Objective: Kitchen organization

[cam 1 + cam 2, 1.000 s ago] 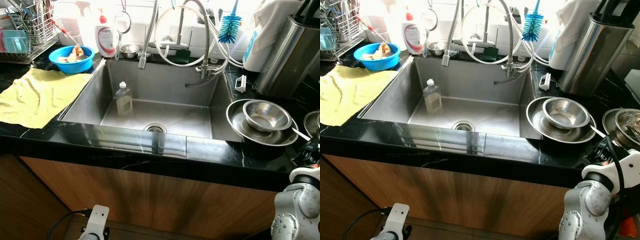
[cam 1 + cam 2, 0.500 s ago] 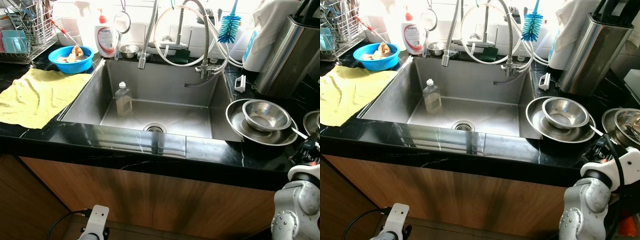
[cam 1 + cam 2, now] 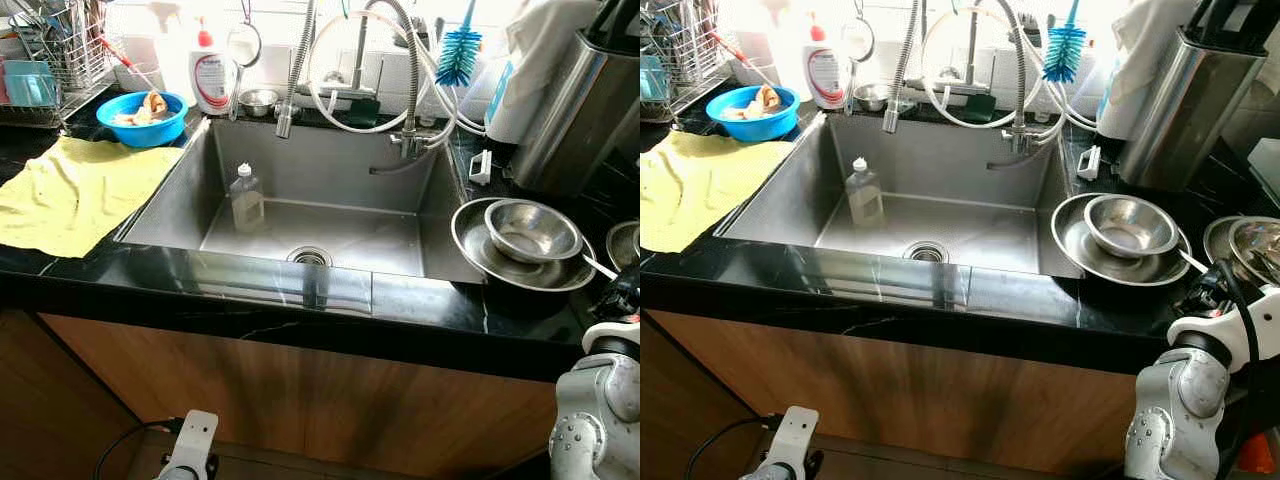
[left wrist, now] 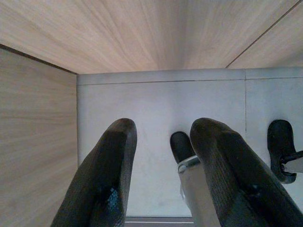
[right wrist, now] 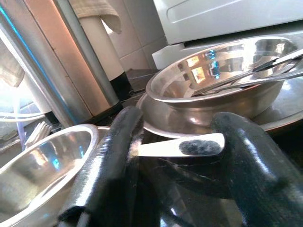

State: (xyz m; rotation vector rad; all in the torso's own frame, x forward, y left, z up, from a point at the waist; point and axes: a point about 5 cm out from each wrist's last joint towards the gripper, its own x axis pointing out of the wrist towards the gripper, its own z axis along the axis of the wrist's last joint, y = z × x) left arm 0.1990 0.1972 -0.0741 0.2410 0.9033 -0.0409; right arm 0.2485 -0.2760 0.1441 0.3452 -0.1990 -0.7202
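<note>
I'm standing at the sink [image 3: 330, 235] w/ my right gripper [image 5: 182, 158] hovering low at the bench [image 3: 420, 305] edge on my right side, jaws spread wide and holding nothing. Between them, just ahead, I'm seeing the flat end of a spoon handle [image 5: 182, 147]; its long axis is running across the gap toward the small steel bowl [image 3: 533, 231], which is sitting inside a wider steel pan [image 3: 474, 243] right of the sink. The handle [image 3: 601, 268] is sticking out over the pan's rim toward my right wrist, so right arm is clearly the nearer one. Next move, I reckon: ease fwd a touch and close on the handle tip; it's thin and slick, so could slip. A second steel dish [image 5: 222, 82] w/ utensils is sitting farther right. My left gripper [image 4: 163, 170] is hanging idle down by the cupboard, pointing at the floor, jaws apart, empty. A bottle [image 3: 247, 197] is standing in the sink; yellow cloth [image 3: 75, 190] and blue bowl [image 3: 142, 118] are lying well off to my left.
</note>
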